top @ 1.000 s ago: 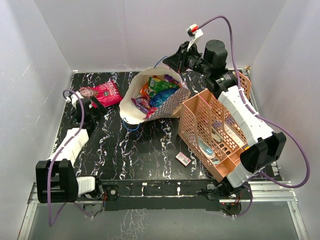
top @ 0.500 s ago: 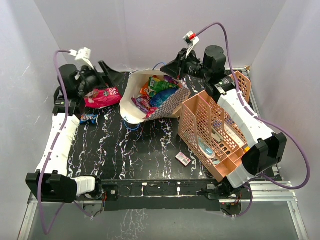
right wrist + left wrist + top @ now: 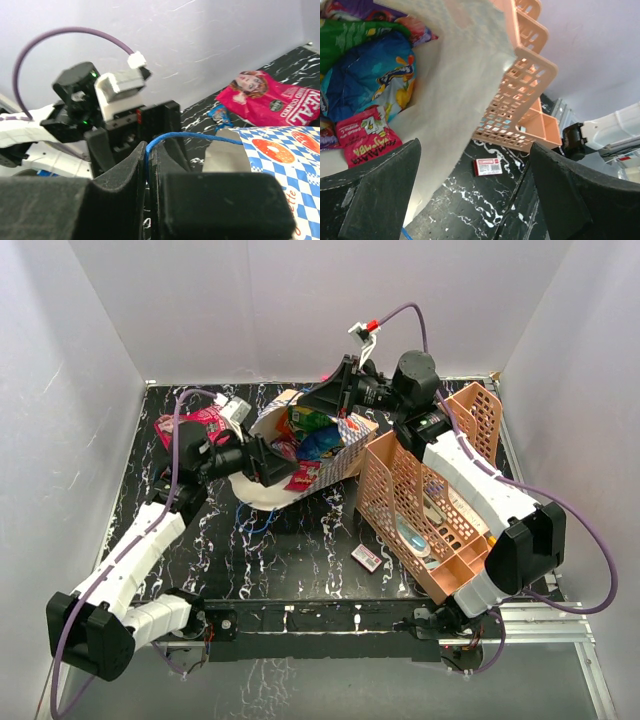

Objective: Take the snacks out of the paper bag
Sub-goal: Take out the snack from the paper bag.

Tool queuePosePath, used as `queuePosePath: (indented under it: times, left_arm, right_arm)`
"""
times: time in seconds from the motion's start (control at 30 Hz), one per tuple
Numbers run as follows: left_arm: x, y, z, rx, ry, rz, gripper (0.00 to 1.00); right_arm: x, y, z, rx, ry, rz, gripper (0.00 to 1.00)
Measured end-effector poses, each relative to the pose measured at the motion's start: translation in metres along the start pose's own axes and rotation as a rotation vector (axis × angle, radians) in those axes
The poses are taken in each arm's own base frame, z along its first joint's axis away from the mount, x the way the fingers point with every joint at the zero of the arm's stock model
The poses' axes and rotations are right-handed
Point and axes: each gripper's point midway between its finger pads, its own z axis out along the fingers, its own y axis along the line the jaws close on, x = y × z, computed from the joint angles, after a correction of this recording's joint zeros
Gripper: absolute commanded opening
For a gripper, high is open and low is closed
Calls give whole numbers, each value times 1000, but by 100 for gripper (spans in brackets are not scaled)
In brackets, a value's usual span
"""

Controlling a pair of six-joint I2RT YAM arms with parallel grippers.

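Our left pincer (image 3: 272,462) hangs released at the paper bag's (image 3: 348,452) eight o'clock mouth; our right pincer (image 3: 148,150) clenches its cord (image 3: 185,135). The snacks (image 3: 367,142) look light and slippery; we would pinch a crimped edge.

Plain white walls (image 3: 250,310) enclose a black tabletop (image 3: 300,550) (white-veined, marble-like), evenly lit.

The left arm (image 3: 150,540), first low at the far-left corner and then raised above the pink-red bag (image 3: 205,420), now reaches right. The left gripper (image 3: 268,462) sits at the mouth of the paper bag (image 3: 345,445), jaws wide apart. The right gripper (image 3: 335,392) has shifted left and slightly nearer. The paper bag has moved with it and seems more tipped toward the left, though the arm hides its near-left rim. The arm's cable now crosses the pink-red bag.
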Motion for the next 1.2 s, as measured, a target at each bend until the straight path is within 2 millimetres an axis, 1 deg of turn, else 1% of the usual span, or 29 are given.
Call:
queuePosePath:
  times: [0.1, 0.2, 0.23, 0.3, 0.33, 0.43, 0.53, 0.77, 0.87, 1.1, 1.2]
  left_arm:
    - [15, 9, 6, -37, -5, -9, 89]
    - [28, 26, 14, -125, -8, -28, 82]
    - [30, 31, 17, -158, -14, -29, 79]
    - [30, 39, 23, -212, -33, -22, 69]
    - [29, 44, 26, -243, -45, -15, 67]
    - [32, 50, 37, -302, -59, 19, 66]
    - [43, 63, 48, -360, -18, 51, 67]
    - [55, 110, 62, -514, 60, 123, 67]
    - [59, 124, 76, -532, 92, 133, 68]
    - [70, 156, 109, -569, 135, 146, 82]
    - [71, 169, 122, -587, 163, 156, 86]
  right_arm:
    - [2, 8, 4, -20, 2, 29, 8]
    - [1, 10, 5, -23, -3, 43, 8]
    - [0, 9, 4, -20, -5, 46, 8]
    - [-1, 7, 4, -13, -9, 50, 8]
    - [-1, 7, 4, -12, -9, 52, 8]
    - [-1, 7, 4, -10, -10, 54, 8]
    - [0, 6, 4, -7, -8, 58, 8]
    - [3, 0, 4, 23, 0, 57, 8]
    - [2, -1, 3, 28, 1, 54, 8]
    - [0, -10, 2, 71, -13, 50, 8]
    - [0, -14, 1, 90, -15, 53, 8]
